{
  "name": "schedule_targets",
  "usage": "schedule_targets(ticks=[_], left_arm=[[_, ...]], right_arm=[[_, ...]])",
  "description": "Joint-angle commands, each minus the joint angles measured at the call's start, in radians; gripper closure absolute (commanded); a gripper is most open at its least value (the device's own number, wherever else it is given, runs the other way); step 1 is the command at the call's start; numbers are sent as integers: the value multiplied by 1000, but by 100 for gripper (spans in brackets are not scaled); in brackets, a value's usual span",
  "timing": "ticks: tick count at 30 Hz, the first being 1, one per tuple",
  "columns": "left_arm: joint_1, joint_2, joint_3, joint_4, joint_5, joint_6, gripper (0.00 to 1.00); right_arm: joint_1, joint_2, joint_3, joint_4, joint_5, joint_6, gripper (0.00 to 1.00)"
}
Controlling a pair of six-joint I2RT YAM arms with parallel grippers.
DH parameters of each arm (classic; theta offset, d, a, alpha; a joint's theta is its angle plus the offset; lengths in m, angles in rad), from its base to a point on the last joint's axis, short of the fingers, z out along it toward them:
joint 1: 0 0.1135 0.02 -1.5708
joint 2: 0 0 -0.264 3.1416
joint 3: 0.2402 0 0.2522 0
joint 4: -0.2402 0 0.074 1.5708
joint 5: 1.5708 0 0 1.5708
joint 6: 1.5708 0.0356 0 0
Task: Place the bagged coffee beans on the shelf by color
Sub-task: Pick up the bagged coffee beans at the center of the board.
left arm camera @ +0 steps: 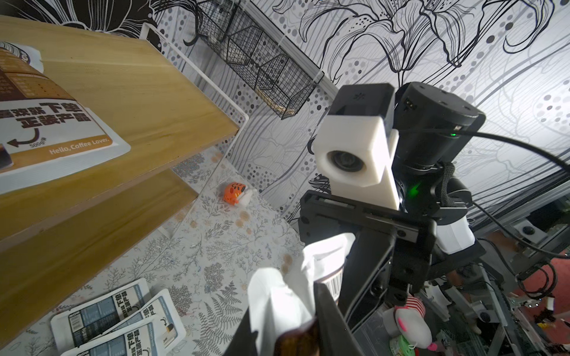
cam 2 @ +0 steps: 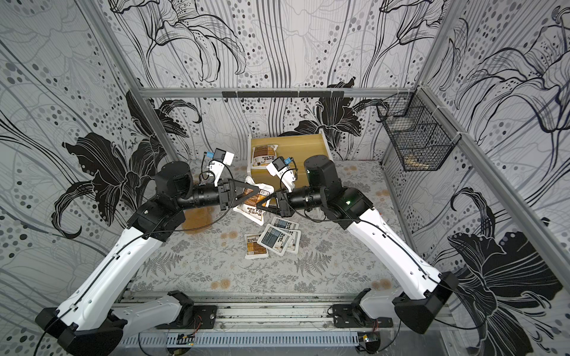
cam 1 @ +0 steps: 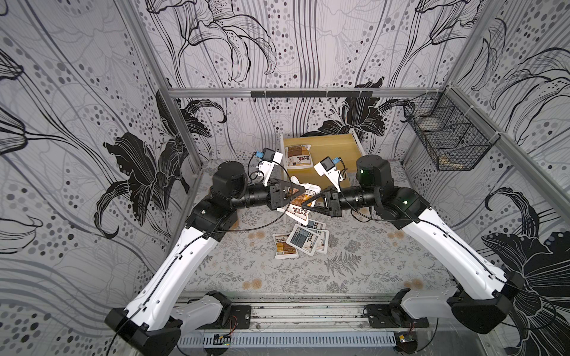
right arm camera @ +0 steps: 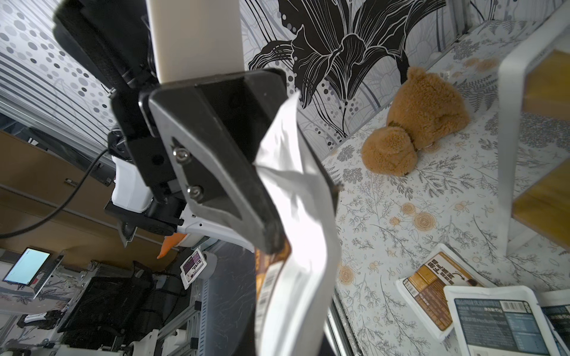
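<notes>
Handover stage: a brown-orange pouch (cam 1: 296,212) hangs in the air just in front of the shelf (cam 1: 333,148), with the left fingers (right arm camera: 216,185) and right fingers (left arm camera: 367,271) both clamped on it from opposite sides. Likely next, one arm releases and the other carries it to the upper board, beside the shelved brown pouch (cam 1: 297,155). The held pouch is white, limp and creased. The remaining pouches (cam 1: 303,239) overlap on the tabletop (cam 1: 246,271).

Floral table (cam 1: 246,271): shelf (cam 1: 333,148) at back, pouch pile (cam 1: 303,239) mid-table, plush bear (right arm camera: 422,120), orange toy (left arm camera: 235,193). Shelf top: one brown pouch (cam 1: 298,155).
</notes>
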Motion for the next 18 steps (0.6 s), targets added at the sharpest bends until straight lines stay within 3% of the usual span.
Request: schedule_targets(ticks=[1, 3, 6, 8, 13, 18], left_arm=[[7, 12, -31, 40, 4, -32, 90], [7, 10, -44, 79, 4, -64, 91], [7, 5, -55, 130, -32, -119, 91], [7, -6, -85, 201, -59, -189, 91], [7, -45, -220, 475, -95, -409, 92], [7, -57, -244, 533, -129, -462, 92]], right_arm=[[-3, -32, -18, 57, -26, -10, 80], [-4, -43, -38, 82, -18, 6, 70], [-6, -70, -77, 127, 1, 40, 42], [-6, -97, -120, 168, 21, 71, 35], [-6, -165, -260, 325, 43, 169, 33], [-6, -188, -313, 398, 59, 222, 37]])
